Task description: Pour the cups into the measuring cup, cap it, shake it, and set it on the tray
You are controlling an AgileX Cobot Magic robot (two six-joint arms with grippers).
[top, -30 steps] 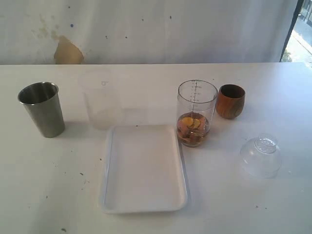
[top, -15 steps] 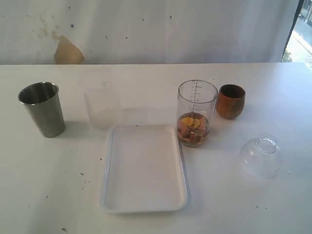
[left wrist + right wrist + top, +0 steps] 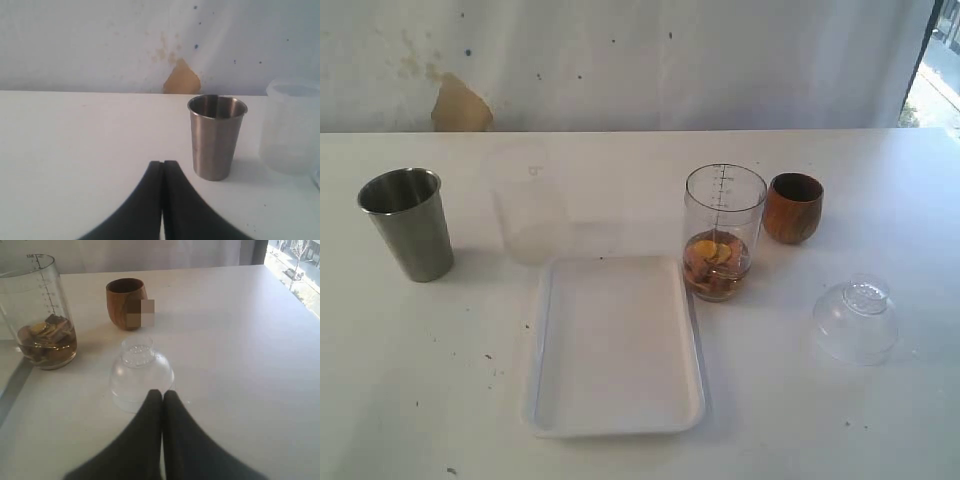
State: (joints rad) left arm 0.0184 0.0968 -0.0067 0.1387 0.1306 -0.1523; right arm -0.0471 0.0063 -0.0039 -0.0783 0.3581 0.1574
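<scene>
The white tray (image 3: 615, 345) lies flat on the white table (image 3: 420, 400), its long side running from near to far. Taking the tray as the clock's centre, the measuring cup (image 3: 723, 232) stands upright at about 1 o'clock, just beside the tray's far right corner. It is uncapped, its printed scale faces the room, and its bottom third holds brown liquid with yellow and orange bits, possibly slices of something, though I can't make them out. The wooden cup (image 3: 793, 208) sits upright at 1 o'clock from the measuring cup, close by but apart from it. The clear dome lid (image 3: 856, 320) rests dome-up on the table at 4 o'clock from the measuring cup, well clear of the tray.

At 10 o'clock from the tray, well apart, the steel tumbler (image 3: 407, 222) stands upright. Between it and the measuring cup is a cloudy translucent container (image 3: 530, 215), just beyond the tray's far left corner.

The left gripper (image 3: 162, 167) has its two dark fingers pressed together on nothing, hanging above bare table with the steel tumbler a little way ahead of it. The right gripper (image 3: 162, 395) is likewise pinched together and empty, its tips just short of the dome lid, with the wooden cup and measuring cup beyond
</scene>
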